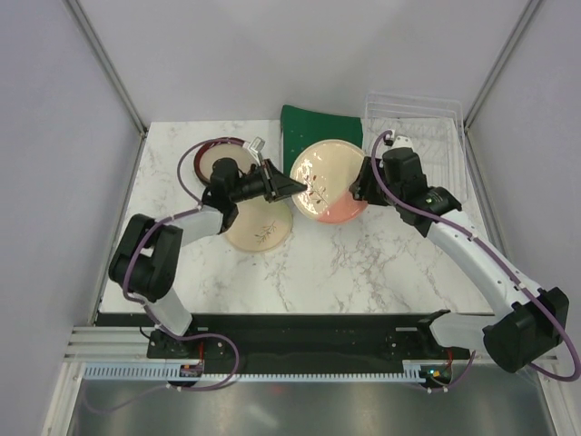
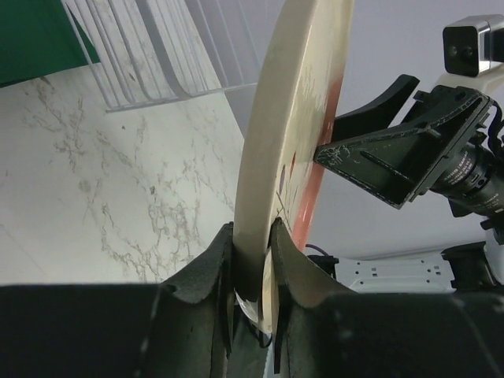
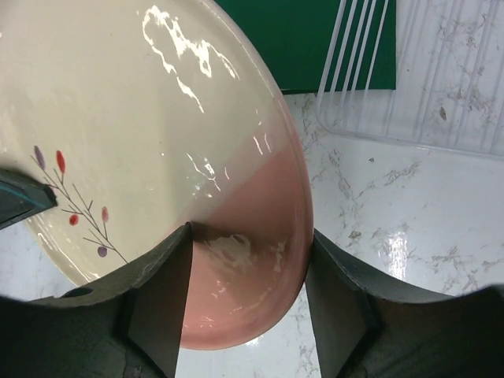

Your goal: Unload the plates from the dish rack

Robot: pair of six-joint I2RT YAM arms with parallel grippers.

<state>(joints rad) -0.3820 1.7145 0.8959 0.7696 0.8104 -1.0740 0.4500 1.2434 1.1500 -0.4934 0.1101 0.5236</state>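
The marble-patterned table [image 1: 363, 263] is a smooth, glossy slab, white with grey veins. The dish rack [image 1: 413, 102] is a rectangular tray of clear ribbed plastic with a raised rim. No plate shows in the part of it that is in view. A flat green binder [image 1: 313, 123] lies just left of the rack.

The cream-and-pink plate [image 1: 325, 173] is out of the rack. It is held off the table, left of the rack and nearer the arms. It is round and glazed, and shiny enough to throw highlights. The face is cream with a thin sprig motif, and a pink segment fills the side toward the rack. Farther left of the rack, a cream sprig plate [image 1: 263, 234] lies flat on the table. A dark-red-rimmed plate [image 1: 201, 150] lies beyond it, partly hidden by the left arm.

The left gripper [image 2: 253, 260] pinches the cream rim of the held plate, one finger on each face. The right gripper [image 3: 249, 236] stands with its fingers spread either side of the pink edge and does not clamp it. Whether a fingertip touches the glaze cannot be told.

Judgement: this is a hand-over between the arms, and the plate's weight is on the left grip alone. The right arm should back away toward the rack without brushing the rim. The left arm should then lay the plate on the plates left of the rack. The glaze looks slippery and the plate hangs from one edge, so a slow, level carry is advised.
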